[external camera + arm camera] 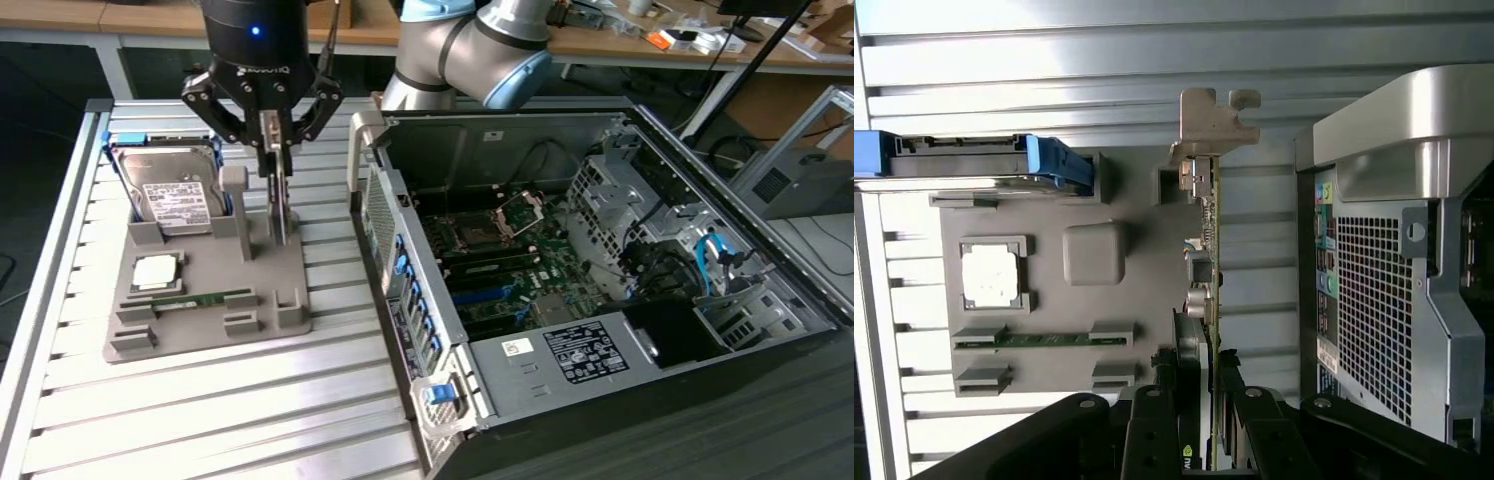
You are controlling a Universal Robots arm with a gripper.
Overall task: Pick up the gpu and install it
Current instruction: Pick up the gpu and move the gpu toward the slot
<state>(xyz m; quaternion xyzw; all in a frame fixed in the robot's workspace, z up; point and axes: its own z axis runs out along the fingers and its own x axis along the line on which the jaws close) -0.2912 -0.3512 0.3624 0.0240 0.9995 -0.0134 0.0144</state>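
Gpu: standing on edge at the right side of the grey holder, on the exterior view's left, well outside the case. Being pinched at its upper part by the gripper, which is hanging straight down over it, fingers pressing on the two flat faces with the card running between them. Showing, in the wrist view, its thin edge with small parts along it and the silver bracket at its far end. Reaching down to the holder's base with its lower edge; cannot tell whether resting in the slot or lifted just clear. Sitting just beside a grey post of the holder, on that post's right. Leaning at the holder's far left: the drive in its blue carrier. Lying nearer, flat in its pocket: the cpu. Then, standing on its long edge in slots: the ram. Standing at the exterior view's right of the slatted table: the case, side off, board facing up.
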